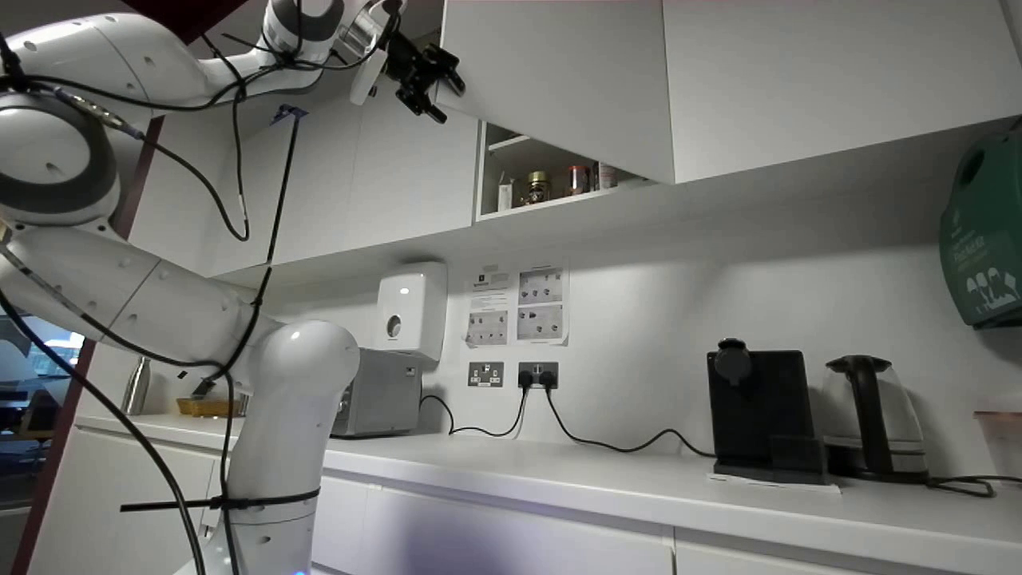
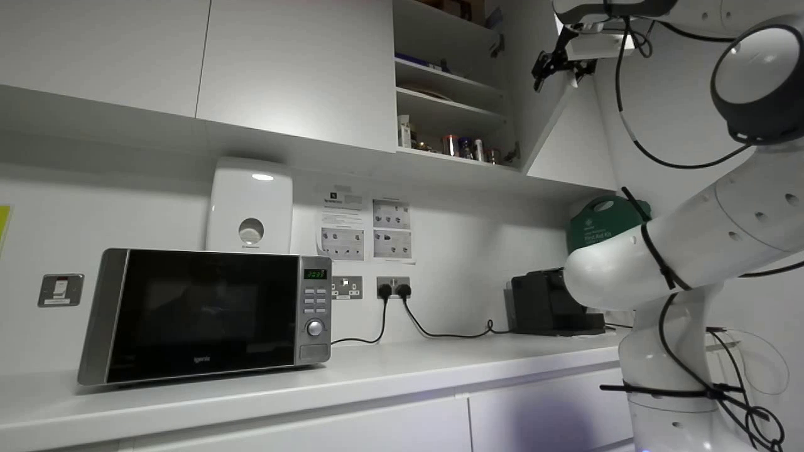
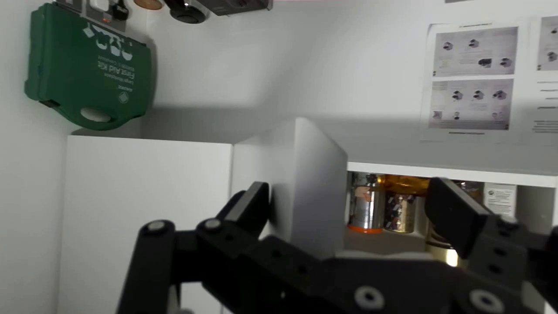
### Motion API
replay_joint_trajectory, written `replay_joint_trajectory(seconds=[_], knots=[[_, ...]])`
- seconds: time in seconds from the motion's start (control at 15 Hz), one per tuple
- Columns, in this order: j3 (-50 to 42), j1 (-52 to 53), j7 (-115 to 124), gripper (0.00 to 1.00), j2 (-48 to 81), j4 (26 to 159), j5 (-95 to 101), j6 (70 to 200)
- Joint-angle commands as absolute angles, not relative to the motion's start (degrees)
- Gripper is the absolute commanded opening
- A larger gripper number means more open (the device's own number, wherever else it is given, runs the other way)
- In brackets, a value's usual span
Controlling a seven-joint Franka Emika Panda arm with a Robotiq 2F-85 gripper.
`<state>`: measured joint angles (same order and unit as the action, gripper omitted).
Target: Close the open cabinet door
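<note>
Above the desk [image 1: 575, 463], jutting toward its front edge, hangs the cabinet door [image 1: 567, 76]; the hand [image 3: 350, 192], spread wide, straddles its free edge. I'd guess stiff, slick, light: push there.

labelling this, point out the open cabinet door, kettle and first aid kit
Open cabinet door [image 1: 565, 76], an exterior view: outer face
Kettle [image 1: 871, 415], an exterior view: handle
First aid kit [image 3: 93, 69], wrist view: front

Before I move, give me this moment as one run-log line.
door: open | tool: open, door edge between fingers, contact unclear | jars: inside cabinet | closing: not yet done
</note>
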<state>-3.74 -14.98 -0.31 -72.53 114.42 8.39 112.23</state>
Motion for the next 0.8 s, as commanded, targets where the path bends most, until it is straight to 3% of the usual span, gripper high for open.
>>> replay_joint_trajectory(seconds=[0.0,0.73], knots=[[-2.1,-9.0,1.3,1.00,-68.6,117.7,5.8,114.4],[-0.3,0.0,-0.6,1.00,-59.7,117.7,2.9,114.8]])
